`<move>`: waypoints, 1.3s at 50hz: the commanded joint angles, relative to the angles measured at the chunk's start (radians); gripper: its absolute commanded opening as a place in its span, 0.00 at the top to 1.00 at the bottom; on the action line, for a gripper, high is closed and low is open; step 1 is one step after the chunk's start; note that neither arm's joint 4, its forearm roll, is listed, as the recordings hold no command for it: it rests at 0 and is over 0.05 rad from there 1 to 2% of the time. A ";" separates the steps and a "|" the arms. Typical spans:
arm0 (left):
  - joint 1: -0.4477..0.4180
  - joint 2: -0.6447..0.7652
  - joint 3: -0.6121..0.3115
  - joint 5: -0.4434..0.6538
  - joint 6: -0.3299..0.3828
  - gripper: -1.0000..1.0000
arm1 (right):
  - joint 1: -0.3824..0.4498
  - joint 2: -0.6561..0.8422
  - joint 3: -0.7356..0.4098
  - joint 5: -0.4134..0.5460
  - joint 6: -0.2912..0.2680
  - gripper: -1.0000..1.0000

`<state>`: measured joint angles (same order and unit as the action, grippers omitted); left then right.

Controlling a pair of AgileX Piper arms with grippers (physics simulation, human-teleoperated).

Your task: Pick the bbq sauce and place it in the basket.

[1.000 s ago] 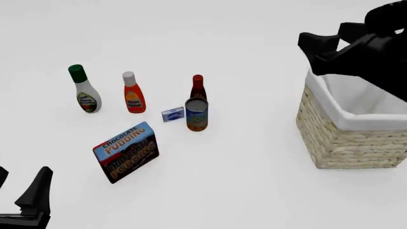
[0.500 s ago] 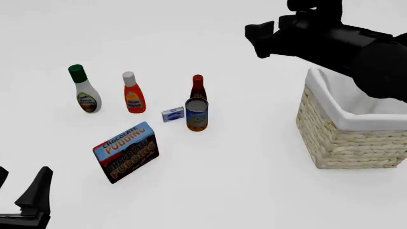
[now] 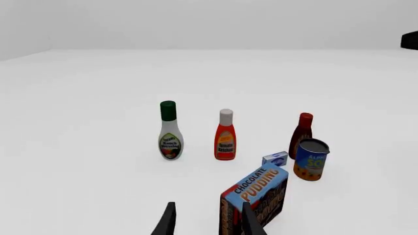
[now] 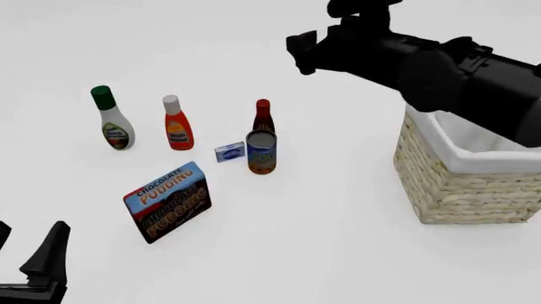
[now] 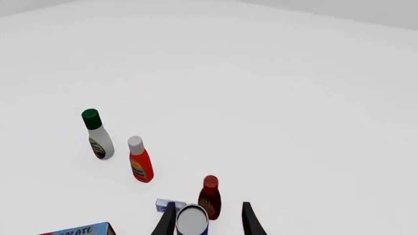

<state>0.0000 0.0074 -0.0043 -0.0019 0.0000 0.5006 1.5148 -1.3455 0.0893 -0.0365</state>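
The bbq sauce [image 4: 263, 114], a slim dark red-brown bottle with a red cap, stands upright mid-table, its lower half hidden behind a can. It also shows in the left wrist view as the bbq sauce [image 3: 303, 133] and in the right wrist view as the bbq sauce [image 5: 210, 197]. The wicker basket [image 4: 439, 183] with white lining stands at the right. My right gripper [image 4: 306, 52] hangs open high above the table, beyond and to the right of the bottle, with nothing held. My left gripper [image 4: 30, 247] rests open at the near left corner, far from the bottle.
A white bottle with a green cap [image 4: 111, 121] and an orange bottle with a white cap [image 4: 177, 125] stand left of the sauce. A blue-orange can [image 4: 261, 152] and a small blue box [image 4: 229, 152] sit just in front of it. A chocolate pudding box [image 4: 167, 201] stands nearer.
My right arm has swung left from over the basket to a spot high above the table behind the bottles. The left arm and all objects have stayed still.
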 commanded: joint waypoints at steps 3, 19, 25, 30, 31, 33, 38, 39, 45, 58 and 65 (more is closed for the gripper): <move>0.000 0.000 0.000 0.000 0.000 0.00 | 0.016 0.114 -0.083 -0.003 0.008 0.00; 0.000 0.000 0.000 0.000 0.000 0.00 | 0.025 0.260 -0.220 0.010 0.022 0.00; 0.000 0.000 0.000 0.000 0.000 0.00 | 0.015 0.302 -0.260 0.013 0.022 0.00; 0.000 0.000 0.000 0.000 0.000 0.00 | 0.009 0.336 -0.287 0.012 0.026 0.00; 0.000 0.000 0.000 0.000 0.000 0.00 | 0.008 0.345 -0.294 0.013 0.028 0.00; 0.000 0.000 0.000 0.000 0.000 0.00 | 0.007 0.362 -0.308 0.014 0.029 0.00; 0.000 0.000 0.000 0.000 0.000 0.00 | 0.003 0.405 -0.346 0.020 0.030 0.00; 0.000 0.000 0.000 0.000 0.000 0.00 | 0.004 0.410 -0.350 0.021 0.032 0.00; 0.000 0.000 0.000 0.000 0.000 0.00 | -0.003 0.461 -0.384 0.023 0.036 0.00; 0.000 0.000 0.000 0.000 0.000 0.00 | -0.005 0.593 -0.501 0.050 0.035 0.00; 0.000 0.000 0.000 0.000 0.000 0.00 | -0.007 0.643 -0.553 0.066 0.039 0.00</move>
<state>0.0001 0.0074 -0.0043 -0.0019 0.0000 0.4968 2.0793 -1.8235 0.1356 -0.0007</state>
